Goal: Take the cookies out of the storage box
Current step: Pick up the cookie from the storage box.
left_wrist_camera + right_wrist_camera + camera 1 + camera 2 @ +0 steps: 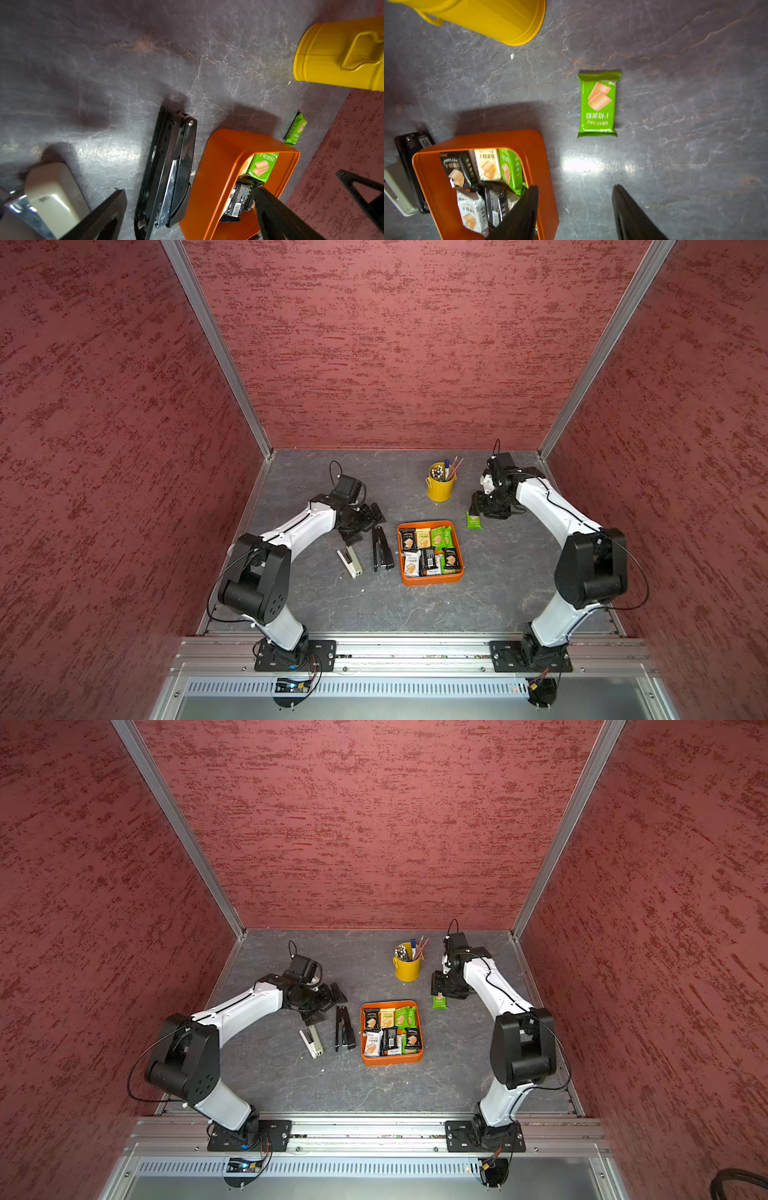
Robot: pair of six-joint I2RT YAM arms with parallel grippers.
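**Storage box** (430,581): orange and shallow, in the middle of the desk (332,605). Holds most of the cookies (428,549), flat and overlapping, long axes mostly running from near wall to far wall.

**Loose green packet** (598,104): already out. Lies flat on the desk just past the box's far right corner, apart from the wall.

**Right end effector** (575,187): jaws spread, nothing between them. Hangs beside that same far right corner, close to the loose packet and pointing along its long axis in the right wrist view.

**Left end effector** (365,524): jaws spread wide, empty. Hangs off the far end of the box's left wall, with the black stapler (382,549) lying between it and the box, and the beige stapler (349,563) farther left of the box.

**Pen bucket** (439,485): stands beyond the box's far wall, clear of it.

**Deciding relation, as a judgement:** remaining packets inside the box, toward its near left as taken from the right end effector. Probably nearest to it: the green pair (441,536) in the box's far right corner. Both arms about equally near the box, but an unobstructed path for the right one alone. Calls for a short swing over the far right wall and a grip across a packet's short side.
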